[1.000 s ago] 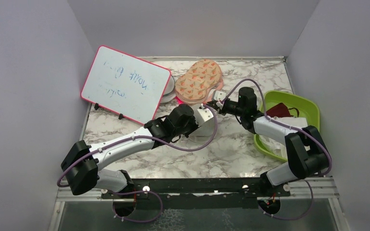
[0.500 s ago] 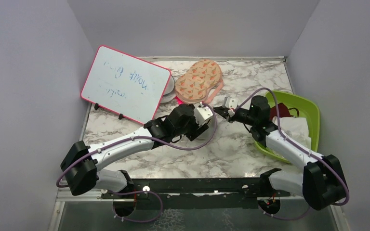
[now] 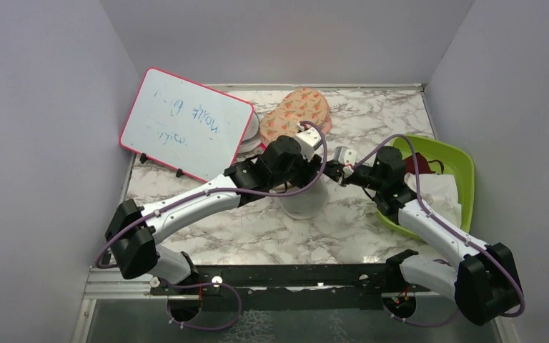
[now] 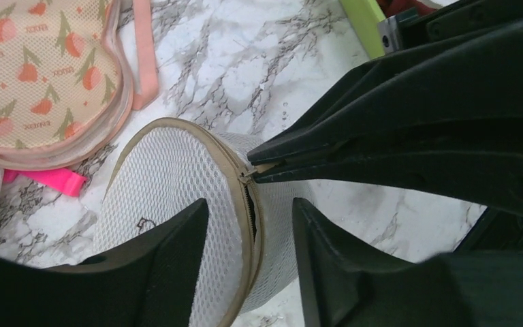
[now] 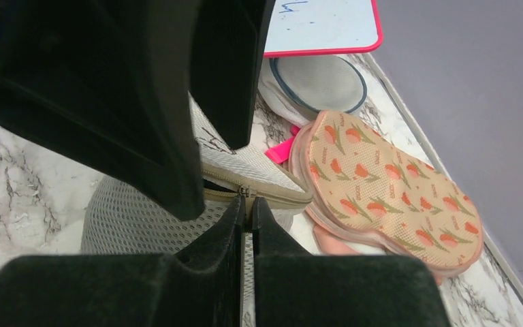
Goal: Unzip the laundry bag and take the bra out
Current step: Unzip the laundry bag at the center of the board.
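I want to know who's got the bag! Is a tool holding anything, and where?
The right tool pinches the laundry bag by its zip pull at the rim. The left tool straddles that rim; it does not grip yet.

White links (image 3: 186, 207), purple cables (image 3: 388, 136); left claw (image 4: 250, 204), right claw (image 5: 248, 203) black.

The top camera sits high up at the near side. It looks down and toward the far wall, and takes in the whole counter (image 3: 357, 229) from far off. The left wrist camera is very close. It looks down past the left tool (image 4: 248, 208) at the laundry bag (image 4: 170, 184). The right wrist camera is close and low. It looks past the right tool (image 5: 248, 204) toward the far left. All three show the laundry bag and the peach case (image 3: 297, 118).
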Action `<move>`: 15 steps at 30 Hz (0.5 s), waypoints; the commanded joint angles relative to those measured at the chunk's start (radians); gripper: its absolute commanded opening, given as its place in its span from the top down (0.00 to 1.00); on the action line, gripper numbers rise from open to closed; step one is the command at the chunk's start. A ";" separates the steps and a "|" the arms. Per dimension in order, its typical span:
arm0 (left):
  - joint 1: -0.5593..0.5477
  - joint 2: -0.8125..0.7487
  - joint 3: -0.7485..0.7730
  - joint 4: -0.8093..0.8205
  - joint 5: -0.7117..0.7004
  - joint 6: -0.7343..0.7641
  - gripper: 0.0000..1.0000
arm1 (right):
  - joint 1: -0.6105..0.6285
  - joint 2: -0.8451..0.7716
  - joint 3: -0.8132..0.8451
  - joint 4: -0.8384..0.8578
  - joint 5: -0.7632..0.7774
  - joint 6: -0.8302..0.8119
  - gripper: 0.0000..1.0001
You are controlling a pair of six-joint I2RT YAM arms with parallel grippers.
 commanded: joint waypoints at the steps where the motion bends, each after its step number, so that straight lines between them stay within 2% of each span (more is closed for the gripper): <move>1: -0.002 0.048 0.065 -0.045 -0.046 -0.020 0.64 | 0.003 -0.010 -0.007 0.010 -0.032 0.022 0.99; 6: -0.002 0.067 0.084 -0.080 -0.060 0.013 0.73 | 0.006 -0.022 -0.010 0.009 -0.029 0.024 0.99; 14: -0.002 0.058 0.067 -0.104 -0.052 0.053 0.94 | 0.005 -0.015 -0.005 0.008 -0.011 0.024 0.99; 15: -0.003 0.054 0.064 -0.104 -0.051 0.067 0.99 | 0.005 -0.011 -0.002 0.006 -0.008 0.027 0.99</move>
